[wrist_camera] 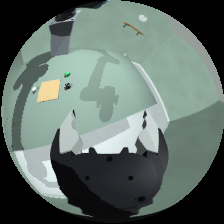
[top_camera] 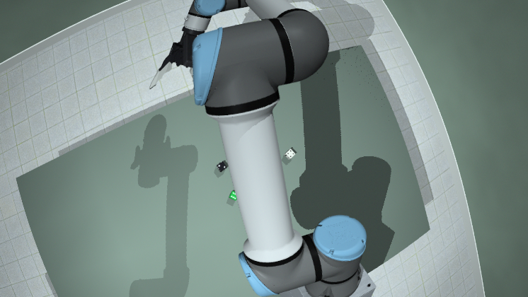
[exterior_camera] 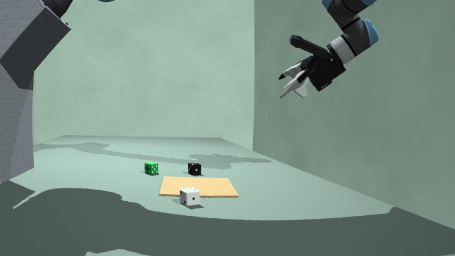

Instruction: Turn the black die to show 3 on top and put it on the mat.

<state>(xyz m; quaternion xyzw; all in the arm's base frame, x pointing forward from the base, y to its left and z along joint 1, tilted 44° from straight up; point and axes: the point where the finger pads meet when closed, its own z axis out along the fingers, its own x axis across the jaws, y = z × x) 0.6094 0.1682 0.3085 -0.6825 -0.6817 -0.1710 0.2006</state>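
The pale, pointed gripper fingers (top_camera: pixel 156 78) (exterior_camera: pixel 289 85) stand wide, holding nothing; the black cubic die with white pips (top_camera: pixel 221 166) (exterior_camera: pixel 194 169) (wrist_camera: pixel 68 86) sits off the flat tan rectangular mat (exterior_camera: pixel 210 186) (wrist_camera: pixel 49 91), just beyond its far edge.

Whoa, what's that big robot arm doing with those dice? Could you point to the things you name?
It isn't holding anything right now. Its hand (exterior_camera: pixel 280 87) (wrist_camera: pixel 109 110) is open, up high and away from the dice. The black die (top_camera: pixel 221 166) (exterior_camera: pixel 194 169) (wrist_camera: pixel 68 86) sits beside the tan mat (exterior_camera: pixel 216 186) (wrist_camera: pixel 48 91), not on it. The green die (top_camera: pixel 233 195) (exterior_camera: pixel 150 168) (wrist_camera: pixel 67 74) and the white die (top_camera: pixel 290 153) (exterior_camera: pixel 189 196) (wrist_camera: pixel 34 90) are off the mat too. The job is to turn the black one so 3 is on top and put it on the mat, and that isn't done yet.
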